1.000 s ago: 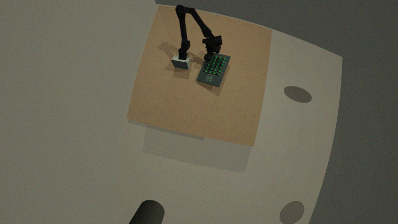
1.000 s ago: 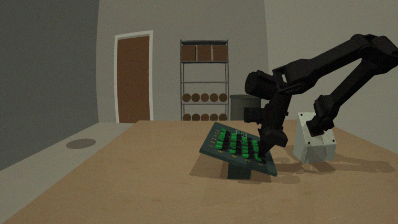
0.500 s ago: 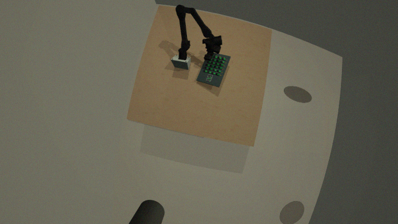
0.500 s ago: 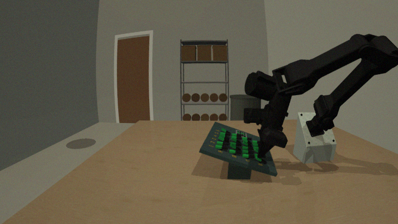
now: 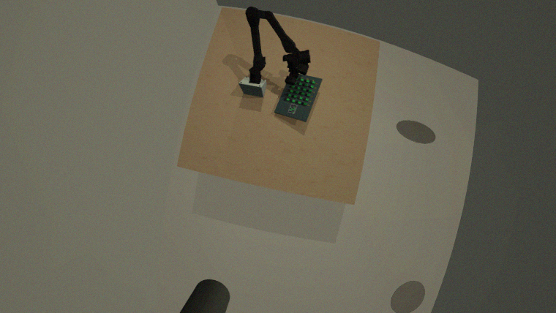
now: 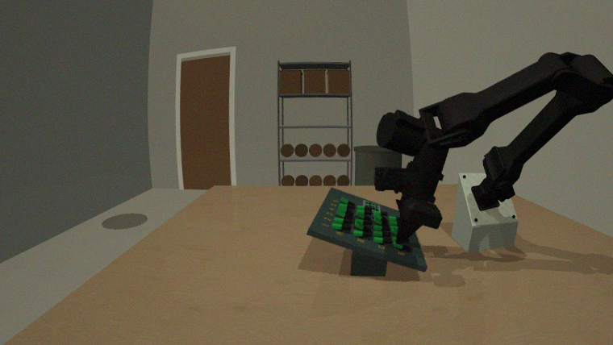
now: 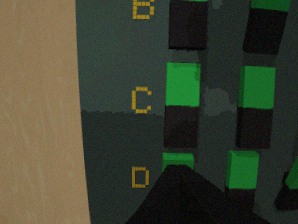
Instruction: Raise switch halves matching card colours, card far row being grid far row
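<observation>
black arm [image 6: 510, 92], tilted switch panel [image 6: 319, 226]

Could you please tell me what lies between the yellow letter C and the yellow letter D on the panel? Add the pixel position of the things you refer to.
Only bare panel surface [image 7: 120, 145] lies between the letter C [image 7: 141, 100] and the letter D [image 7: 140, 177]; the wrist view shows this.

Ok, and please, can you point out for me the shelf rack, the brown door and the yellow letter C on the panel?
Shelf rack [image 6: 351, 124]: exterior view, on its right upright.
Brown door [image 6: 205, 124]: exterior view, middle of its panel.
Yellow letter C [image 7: 133, 100]: wrist view, on its left stroke.
</observation>
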Motion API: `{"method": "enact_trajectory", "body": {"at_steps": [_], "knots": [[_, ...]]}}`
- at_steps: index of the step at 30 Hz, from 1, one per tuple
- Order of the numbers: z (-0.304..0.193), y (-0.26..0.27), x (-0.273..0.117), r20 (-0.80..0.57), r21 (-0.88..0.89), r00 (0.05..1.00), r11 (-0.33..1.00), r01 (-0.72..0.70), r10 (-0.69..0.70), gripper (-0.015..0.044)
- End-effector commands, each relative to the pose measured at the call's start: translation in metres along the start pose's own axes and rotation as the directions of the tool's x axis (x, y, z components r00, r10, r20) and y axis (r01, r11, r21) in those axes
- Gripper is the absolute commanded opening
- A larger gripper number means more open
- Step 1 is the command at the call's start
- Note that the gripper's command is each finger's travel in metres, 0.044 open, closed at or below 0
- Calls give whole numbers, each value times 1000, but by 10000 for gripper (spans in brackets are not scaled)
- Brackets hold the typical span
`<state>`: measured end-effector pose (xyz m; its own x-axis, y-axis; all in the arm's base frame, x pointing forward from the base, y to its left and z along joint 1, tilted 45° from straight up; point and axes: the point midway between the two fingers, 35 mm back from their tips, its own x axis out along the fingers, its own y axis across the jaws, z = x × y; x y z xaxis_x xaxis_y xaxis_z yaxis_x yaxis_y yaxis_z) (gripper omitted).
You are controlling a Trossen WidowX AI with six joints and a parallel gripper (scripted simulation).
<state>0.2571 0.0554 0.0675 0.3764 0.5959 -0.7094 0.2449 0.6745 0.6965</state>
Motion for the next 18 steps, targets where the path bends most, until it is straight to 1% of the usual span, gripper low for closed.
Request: {"method": "enact_trajectory", "body": {"at_steps": [1,13,15,18], "knots": [[0,-1,1,0,4,1000,1000,2,-2,0],[0,0,0,-1,0,1000,1000,0,0,0],[1,-1,-17,5,1,1000,1000,4,-4,0],[-1,-2,-54,20,4,1000,1000,6,-6,0]]}}
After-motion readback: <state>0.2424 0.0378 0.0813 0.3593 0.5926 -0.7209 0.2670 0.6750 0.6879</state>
